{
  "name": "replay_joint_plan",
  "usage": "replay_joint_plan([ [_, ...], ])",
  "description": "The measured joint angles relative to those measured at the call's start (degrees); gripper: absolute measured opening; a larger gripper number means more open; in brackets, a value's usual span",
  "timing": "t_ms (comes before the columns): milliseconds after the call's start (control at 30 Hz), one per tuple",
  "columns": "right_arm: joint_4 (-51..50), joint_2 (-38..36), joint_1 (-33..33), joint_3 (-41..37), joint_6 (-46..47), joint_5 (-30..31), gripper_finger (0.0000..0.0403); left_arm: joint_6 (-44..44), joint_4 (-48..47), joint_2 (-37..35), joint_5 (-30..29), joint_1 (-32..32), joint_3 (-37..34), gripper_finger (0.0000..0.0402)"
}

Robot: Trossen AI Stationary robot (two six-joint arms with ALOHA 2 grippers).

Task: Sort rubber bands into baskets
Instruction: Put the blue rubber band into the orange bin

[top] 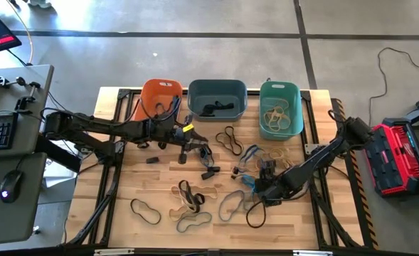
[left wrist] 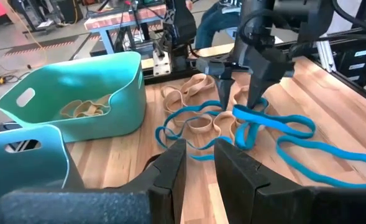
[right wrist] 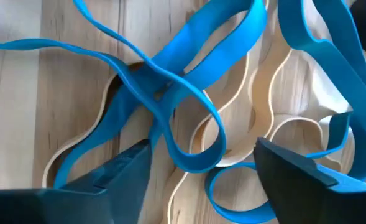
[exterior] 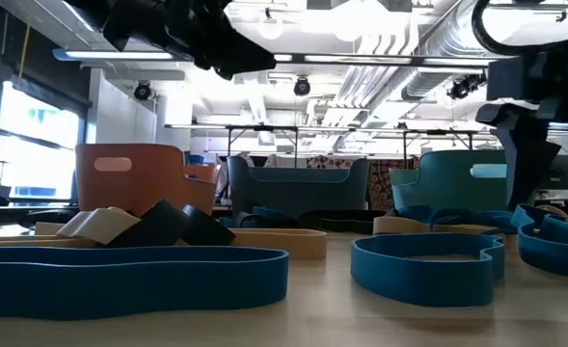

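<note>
Right wrist view looks straight down between the right gripper's (right wrist: 201,165) two dark fingers, which are spread wide over a tangle of blue rubber bands (right wrist: 170,87) and tan rubber bands (right wrist: 276,134) lying on the wooden table (right wrist: 21,93); nothing is pinched between them. From above, this right gripper (top: 266,186) sits low over the right half of the table, just beside that same cluster. The left gripper (top: 205,155) hangs near the table's middle, in front of the baskets. Its fingers (left wrist: 170,171) stand only a narrow gap apart, and whether anything is held between them cannot be told.

There are three baskets in a row along the far edge of the table. The orange basket (top: 159,92) is on the left; what it holds cannot be made out. The slate blue-grey basket (top: 217,91) in the middle holds dark bands. The teal basket (top: 280,96) on the right holds several tan bands.

On the table, loose bands lie scattered in the front half: one black loop (top: 145,211) at front left, a mixed knot of tan and dark bands (top: 189,195) near the middle, a bluish loop (top: 193,222) at the front, and a dark pair (top: 230,140) below the slate basket. An exact count of the tangled ones cannot be told.
</note>
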Motion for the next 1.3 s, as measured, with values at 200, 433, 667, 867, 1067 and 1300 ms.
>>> replay_joint_plan([
  [200, 2.98, 0.1, -0.07, 0.0, -1.84, 1.37, 0.017, 0.0, -0.03, 0.0, 0.0, 0.0, 0.02, 0.0073],
  [433, 5.38, 0.1, -1.84, 0.0, -3.32, -0.95, 0.0028, 0.0, -0.09, 0.0, -0.02, -0.21, 0.04, 0.0073],
  [667, 6.0, 0.1, -2.29, 0.35, -1.52, -1.96, 0.0012, 0.02, -0.96, 0.0, 0.0, -0.52, 0.04, 0.0073],
  [867, -0.53, 0.1, -2.23, 6.49, -1.36, 0.94, 0.0005, -0.46, -1.48, 0.0, -0.04, -1.63, 0.04, 0.0073],
  [1067, -11.5, 0.09, -2.25, 14.85, -1.73, 7.73, 0.0002, -0.99, 0.08, 0.0, -0.04, -2.84, 0.05, 0.0074],
  [1300, -11.72, 0.06, -3.6, 20.59, -3.38, 17.69, 0.0001, -3.49, -2.62, 0.0, -0.15, -3.82, 0.07, 0.0074],
])
